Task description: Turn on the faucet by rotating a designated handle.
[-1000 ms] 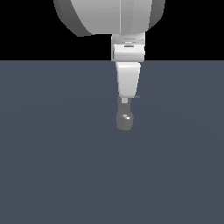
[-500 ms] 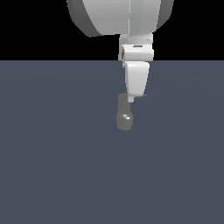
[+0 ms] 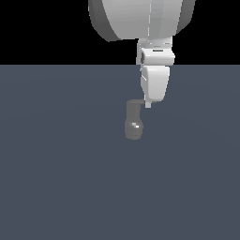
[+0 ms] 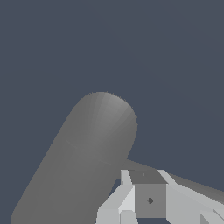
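The faucet (image 3: 133, 123) is a small glossy grey fixture with a rounded body, standing on the dark grey floor at the middle of the exterior view. Its thin handle (image 3: 136, 101) sticks out from the top toward the exterior view's right. My white gripper (image 3: 148, 104) hangs down from above, its tip against the handle's outer end. In the wrist view the faucet body (image 4: 87, 153) fills the lower left and the handle (image 4: 141, 166) runs past my fingertips (image 4: 124, 177). The gripper (image 4: 144, 176) has its fingers together and holds nothing.
The dark grey floor (image 3: 56, 178) stretches flat on all sides of the faucet. The arm's large white link (image 3: 140, 18) hangs above the gripper at the top of the exterior view.
My gripper has moved toward the exterior view's right. The handle's end now shows sticking out to that side at the faucet's top. The faucet body has stayed in place.
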Tool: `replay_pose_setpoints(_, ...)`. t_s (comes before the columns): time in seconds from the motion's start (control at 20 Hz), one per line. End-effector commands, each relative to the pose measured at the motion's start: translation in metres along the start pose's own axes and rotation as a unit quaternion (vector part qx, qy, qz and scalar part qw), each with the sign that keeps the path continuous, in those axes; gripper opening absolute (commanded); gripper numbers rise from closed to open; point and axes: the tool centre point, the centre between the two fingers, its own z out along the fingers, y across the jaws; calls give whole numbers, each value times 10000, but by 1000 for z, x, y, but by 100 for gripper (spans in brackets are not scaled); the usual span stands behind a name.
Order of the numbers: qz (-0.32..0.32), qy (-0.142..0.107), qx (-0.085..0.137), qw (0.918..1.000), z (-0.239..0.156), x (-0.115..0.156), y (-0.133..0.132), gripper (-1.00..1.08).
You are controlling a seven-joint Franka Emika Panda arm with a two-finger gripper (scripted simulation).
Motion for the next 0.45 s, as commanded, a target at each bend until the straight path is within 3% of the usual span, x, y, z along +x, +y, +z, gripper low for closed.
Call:
replay_pose_setpoints(0.0, 128, 25, 2, 9999, 1, 21, -3, -100)
replay_pose_setpoints(0.4, 178, 35, -2, 9998, 2, 42, -13, -100)
